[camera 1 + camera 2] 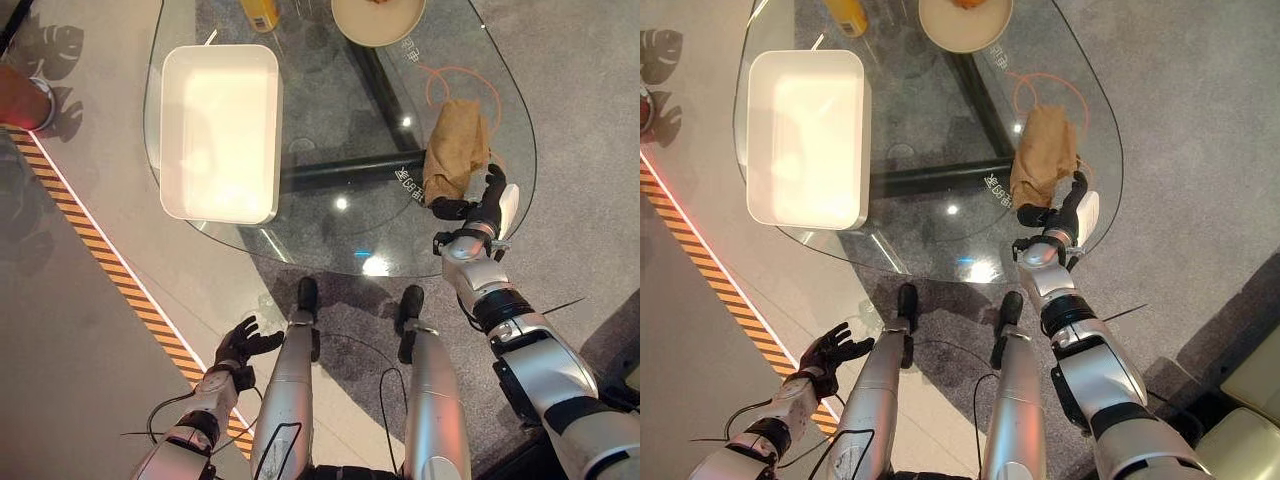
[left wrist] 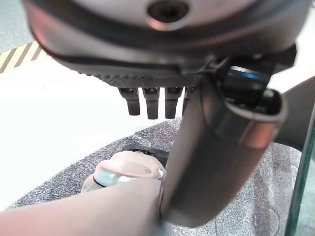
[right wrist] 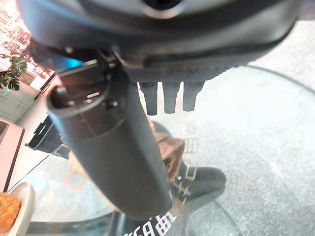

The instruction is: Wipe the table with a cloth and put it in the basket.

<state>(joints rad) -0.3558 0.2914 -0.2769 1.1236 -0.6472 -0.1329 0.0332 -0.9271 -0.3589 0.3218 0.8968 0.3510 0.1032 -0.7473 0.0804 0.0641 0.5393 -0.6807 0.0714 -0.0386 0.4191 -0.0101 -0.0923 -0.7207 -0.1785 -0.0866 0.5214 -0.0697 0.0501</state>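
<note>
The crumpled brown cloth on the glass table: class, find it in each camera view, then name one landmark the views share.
Left eye view: brown cloth, right side, at the right hand.
Right eye view: right of centre.
Left wrist view: absent.
Right wrist view: behind the thumb.
Landmark: glass table.

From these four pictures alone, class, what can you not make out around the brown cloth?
- Brown cloth on the glass table: the right hand covers its near edge in the eye views, so any grip is unclear.
- Round beige plate: cut off by the top edge.
- Yellow object: cut off likewise, unidentifiable.
</note>
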